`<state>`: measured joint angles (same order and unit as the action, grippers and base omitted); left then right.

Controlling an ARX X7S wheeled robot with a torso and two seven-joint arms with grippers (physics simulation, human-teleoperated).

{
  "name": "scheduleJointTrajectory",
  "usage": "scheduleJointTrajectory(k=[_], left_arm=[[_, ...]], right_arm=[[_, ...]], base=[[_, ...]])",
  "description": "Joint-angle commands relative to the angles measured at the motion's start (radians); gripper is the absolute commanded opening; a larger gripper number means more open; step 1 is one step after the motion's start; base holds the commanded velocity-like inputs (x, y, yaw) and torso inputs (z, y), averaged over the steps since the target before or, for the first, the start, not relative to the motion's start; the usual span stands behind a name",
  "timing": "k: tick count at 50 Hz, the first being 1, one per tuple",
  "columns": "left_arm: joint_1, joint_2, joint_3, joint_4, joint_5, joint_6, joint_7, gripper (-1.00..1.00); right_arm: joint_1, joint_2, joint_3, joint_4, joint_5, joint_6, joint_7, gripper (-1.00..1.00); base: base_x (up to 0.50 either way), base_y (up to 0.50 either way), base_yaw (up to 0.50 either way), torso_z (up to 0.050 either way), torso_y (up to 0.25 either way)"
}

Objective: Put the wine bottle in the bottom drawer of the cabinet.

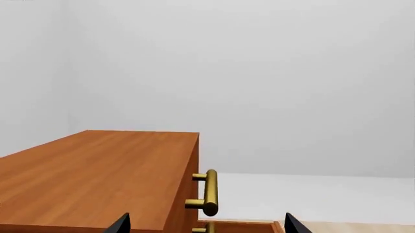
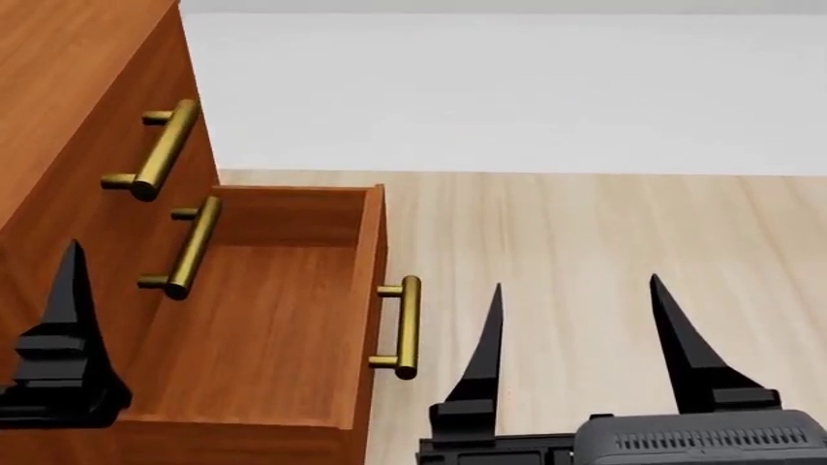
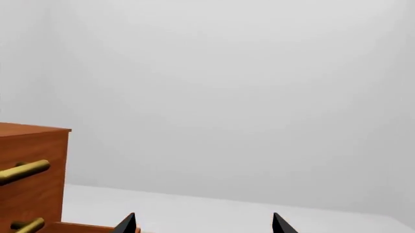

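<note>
The bottom drawer of the cabinet stands pulled out and bare; both grippers, left and right, spread apart, hold nothing; no bottle shows, so fetching it comes next

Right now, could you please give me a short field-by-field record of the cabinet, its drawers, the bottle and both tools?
cabinet: reddish-brown wooden chest of drawers, brass bar handles
bottom drawer: pulled-out reddish-brown wooden drawer box, bare wood floor, nothing inside
upper drawers: shut
wine bottle: not in any view
left tool: open, holding nothing, beside the cabinet front
right tool: open, holding nothing, above the pale wood floor
</note>
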<state>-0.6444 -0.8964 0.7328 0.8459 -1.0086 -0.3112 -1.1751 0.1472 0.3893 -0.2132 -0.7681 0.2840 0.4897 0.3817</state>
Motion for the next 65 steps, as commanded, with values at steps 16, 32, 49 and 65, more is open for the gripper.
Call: scheduleJointTrajectory(k=[16, 32, 49, 65], left_arm=[[0.022, -0.060, -0.009, 0.098, -0.010, -0.013, -0.059, 1.00], [0.020, -0.053, -0.002, 0.100, -0.011, -0.018, -0.059, 1.00], [-0.020, -0.036, 0.009, 0.128, -0.035, -0.050, -0.061, 1.00], [-0.014, -0.043, 0.007, 0.125, -0.032, -0.035, -0.061, 1.00]], right_arm=[[-0.043, 0.070, 0.017, -0.112, 0.009, 0.063, 0.012, 1.00], [-0.115, 0.125, 0.028, -0.143, -0.010, 0.066, 0.017, 1.00], [-0.253, 0.165, 0.087, -0.160, -0.023, 0.017, 0.042, 1.00], [-0.380, 0.199, 0.216, -0.166, -0.004, -0.031, 0.064, 1.00]], base=[[0.00, 0.00, 0.00, 0.000, 0.000], [0.00, 0.00, 0.00, 0.000, 0.000], [0.00, 0.00, 0.00, 0.000, 0.000], [0.00, 0.00, 0.00, 0.000, 0.000]])
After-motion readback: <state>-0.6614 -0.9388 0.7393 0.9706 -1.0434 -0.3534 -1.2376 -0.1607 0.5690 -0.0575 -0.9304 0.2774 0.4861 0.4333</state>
